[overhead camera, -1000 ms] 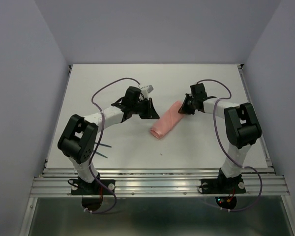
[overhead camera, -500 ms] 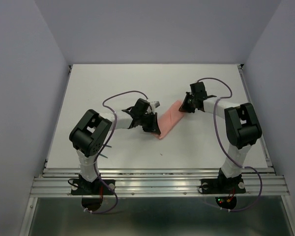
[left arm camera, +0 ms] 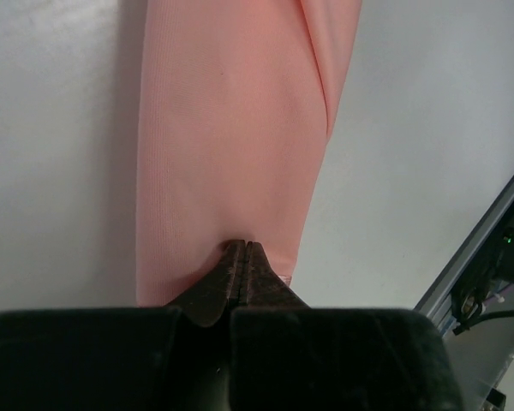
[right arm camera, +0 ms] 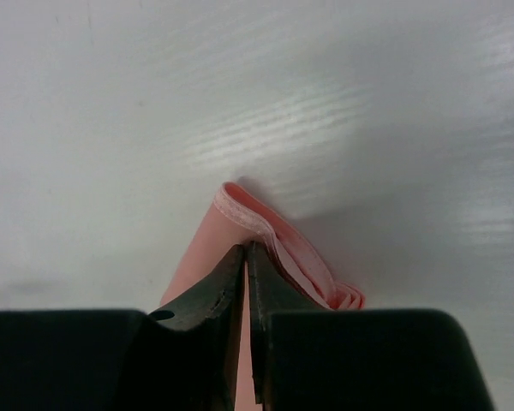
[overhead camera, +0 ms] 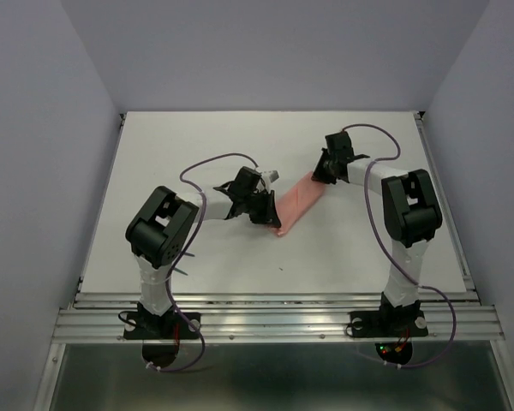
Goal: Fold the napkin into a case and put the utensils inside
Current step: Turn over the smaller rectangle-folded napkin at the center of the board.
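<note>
1. Pulling unevenly was the main danger we judged on the left. The left gripper (left arm camera: 242, 250) had its jaws pressed fully together on a small pucker at the near end of the napkin (left arm camera: 231, 128). That bite was thin, so a sharp tug could slip the cloth free.
2. We judged that drawing the two ends apart could slide the folded layers open and spoil the narrow pouch shape. Too much lift could let the middle sag and unroll.
3. The right gripper (right arm camera: 247, 253) was fully closed, pinching the far end. Several layer edges fanned out at 4 o'clock of its tips, and we judged an outer layer might escape the pinch.
4. From above, the napkin lay as a narrow strip on the table (overhead camera: 197, 145), running from 7 o'clock to 1 o'clock between the grippers. It stretched toward 1 o'clock from the left gripper and toward 7 o'clock from the right one, held at both ends.
</note>
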{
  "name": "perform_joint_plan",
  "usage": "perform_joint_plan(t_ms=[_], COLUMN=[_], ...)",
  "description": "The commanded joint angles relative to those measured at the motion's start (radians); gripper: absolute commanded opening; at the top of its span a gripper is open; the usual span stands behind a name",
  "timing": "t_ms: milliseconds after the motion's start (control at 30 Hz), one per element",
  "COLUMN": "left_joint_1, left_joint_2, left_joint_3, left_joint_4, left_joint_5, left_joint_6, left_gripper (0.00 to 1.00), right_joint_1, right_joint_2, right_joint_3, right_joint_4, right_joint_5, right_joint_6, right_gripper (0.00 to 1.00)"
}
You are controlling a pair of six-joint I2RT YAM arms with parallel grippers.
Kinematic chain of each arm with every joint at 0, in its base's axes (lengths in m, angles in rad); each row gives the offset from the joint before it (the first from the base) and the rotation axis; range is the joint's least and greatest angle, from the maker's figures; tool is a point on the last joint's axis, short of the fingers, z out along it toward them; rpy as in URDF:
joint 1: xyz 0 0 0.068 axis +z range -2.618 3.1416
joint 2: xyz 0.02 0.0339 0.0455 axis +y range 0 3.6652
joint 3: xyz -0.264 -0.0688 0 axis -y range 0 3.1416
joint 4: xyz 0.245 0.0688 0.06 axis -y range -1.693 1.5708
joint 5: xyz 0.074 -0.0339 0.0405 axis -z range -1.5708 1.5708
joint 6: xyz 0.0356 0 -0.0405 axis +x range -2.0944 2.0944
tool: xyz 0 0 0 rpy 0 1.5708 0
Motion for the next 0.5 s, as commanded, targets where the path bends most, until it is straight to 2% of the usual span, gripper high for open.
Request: perform_joint_plan(t_ms=[0, 167, 300, 367, 400, 433, 467], left_joint_1=[0.054, 0.060, 0.068, 0.075, 0.089, 0.101, 0.115], left_joint_2=[0.068, 0.069, 0.008, -0.050, -0.070, -0.107, -0.124], left_joint_3=[0.079, 0.180, 0.257, 0.291, 0.297, 0.308, 0.311], left_joint_4=[0.016, -0.042, -0.154, -0.182, -0.208, -0.224, -0.238], left_joint_5=[-0.037, -0.045, -0.083, -0.133, -0.153, -0.182, -0.189], left_joint_6=[0.042, 0.070, 0.093, 0.113, 0.119, 0.126, 0.126], left_gripper=[0.00, 0.00, 0.00, 0.24, 0.29, 0.36, 0.39], right_joint_1=[0.001, 0.001, 0.001, 0.001, 0.001, 0.001, 0.001], right_joint_2=[0.068, 0.125, 0.122, 0.114, 0.098, 0.085, 0.075], right_joint_3=[0.104, 0.199, 0.306, 0.360, 0.398, 0.415, 0.429], right_joint_4=[-0.041, -0.070, -0.100, -0.114, -0.116, -0.119, -0.120], right_joint_5=[0.122, 0.148, 0.131, 0.108, 0.096, 0.076, 0.064], right_joint_6=[-0.002, -0.005, -0.019, -0.028, -0.037, -0.042, -0.048], right_gripper=[0.11, 0.11, 0.13, 0.16, 0.20, 0.31, 0.35])
